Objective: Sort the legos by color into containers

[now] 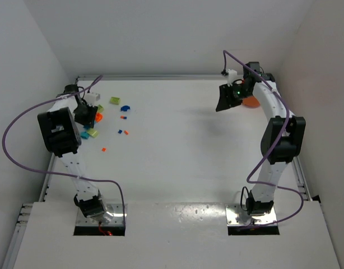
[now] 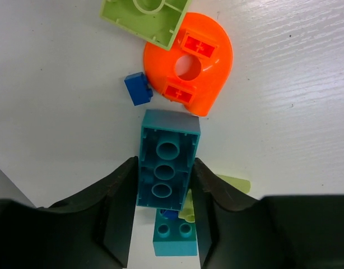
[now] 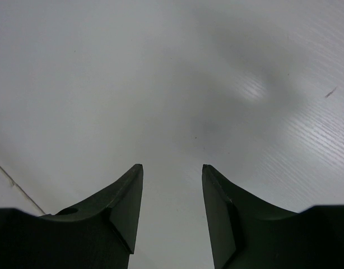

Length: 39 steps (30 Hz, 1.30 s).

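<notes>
My left gripper [image 2: 164,161] is shut on a teal brick [image 2: 167,159], gripped by its long sides with its hollow underside towards the camera. Under it lie a second teal brick [image 2: 175,235] and a pale yellow-green piece [image 2: 233,184]. Just ahead are an orange rounded piece with a hole [image 2: 208,78], a tiny blue brick [image 2: 138,88] and a pale green brick [image 2: 147,17]. In the top view this gripper [image 1: 85,115] is at the far left of the table. My right gripper [image 3: 172,167] is open and empty over bare table. The orange bowl [image 1: 251,102] shows just behind it [image 1: 225,100].
Loose bricks lie right of the left gripper: a yellow-green one [image 1: 115,101], a blue curved piece [image 1: 125,108], and tiny orange and blue bits [image 1: 123,117], [image 1: 103,149]. White walls close the table at the back and sides. I cannot make out a purple-blue bowl.
</notes>
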Each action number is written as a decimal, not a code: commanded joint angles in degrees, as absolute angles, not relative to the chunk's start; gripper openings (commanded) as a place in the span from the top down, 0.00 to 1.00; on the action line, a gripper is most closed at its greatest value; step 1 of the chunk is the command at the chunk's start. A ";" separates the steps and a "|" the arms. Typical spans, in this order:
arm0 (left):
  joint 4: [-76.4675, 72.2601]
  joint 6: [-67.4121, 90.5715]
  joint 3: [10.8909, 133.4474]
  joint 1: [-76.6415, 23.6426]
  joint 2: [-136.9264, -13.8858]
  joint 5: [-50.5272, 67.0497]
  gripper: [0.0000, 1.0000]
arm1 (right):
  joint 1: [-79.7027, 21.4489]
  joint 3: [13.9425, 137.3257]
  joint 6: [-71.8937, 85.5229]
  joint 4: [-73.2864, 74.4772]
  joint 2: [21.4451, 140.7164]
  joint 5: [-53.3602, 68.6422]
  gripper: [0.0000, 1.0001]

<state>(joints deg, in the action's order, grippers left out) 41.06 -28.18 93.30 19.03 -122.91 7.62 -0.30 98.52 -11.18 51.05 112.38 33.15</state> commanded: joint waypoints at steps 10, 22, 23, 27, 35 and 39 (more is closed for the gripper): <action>42.36 -27.25 90.88 17.51 -110.50 34.00 0.69 | -1.40 94.48 -0.19 42.99 107.75 51.32 0.53; 42.36 -22.50 88.68 -3.24 -100.55 47.98 0.70 | -4.74 96.93 26.72 26.09 107.75 51.79 0.32; 42.36 -22.50 88.68 -5.86 -101.07 47.99 0.70 | -5.44 97.55 26.72 26.71 107.75 51.77 0.24; 37.98 -18.73 89.21 -10.36 -102.30 49.57 0.70 | -6.50 98.26 26.72 26.72 107.75 51.77 0.24; 31.55 -13.80 90.53 -17.13 -104.59 52.29 0.70 | -9.84 93.70 30.14 22.87 107.23 54.75 0.30; 29.10 -12.58 90.53 -18.63 -104.59 52.29 0.70 | -11.77 93.69 33.92 19.96 109.24 57.38 0.28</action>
